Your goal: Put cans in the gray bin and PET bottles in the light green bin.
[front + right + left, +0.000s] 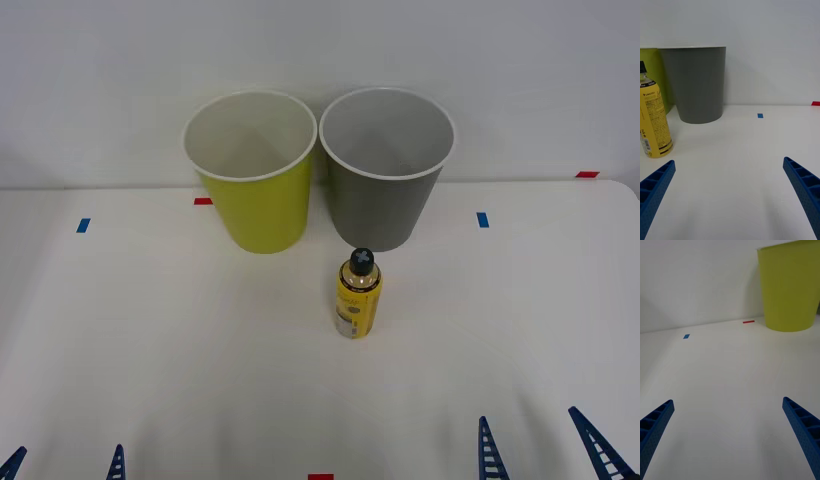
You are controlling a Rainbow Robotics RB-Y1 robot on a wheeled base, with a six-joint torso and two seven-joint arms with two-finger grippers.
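Observation:
A small yellow PET bottle [358,297] [653,123] with a black cap stands upright on the white table, just in front of the gray bin [386,182] [696,84]. The light green bin [252,172] [790,287] stands beside the gray one, on its left. My right gripper [545,445] [728,195] is open at the table's near edge, to the right of the bottle and short of it. Open as well, my left gripper [65,465] [728,435] sits at the near left edge with nothing between its fingers. No cans are in view.
Small blue tape marks [83,225] [483,219] and red tape marks [203,201] [587,174] [320,477] dot the white table [160,340]. A pale wall rises right behind the bins.

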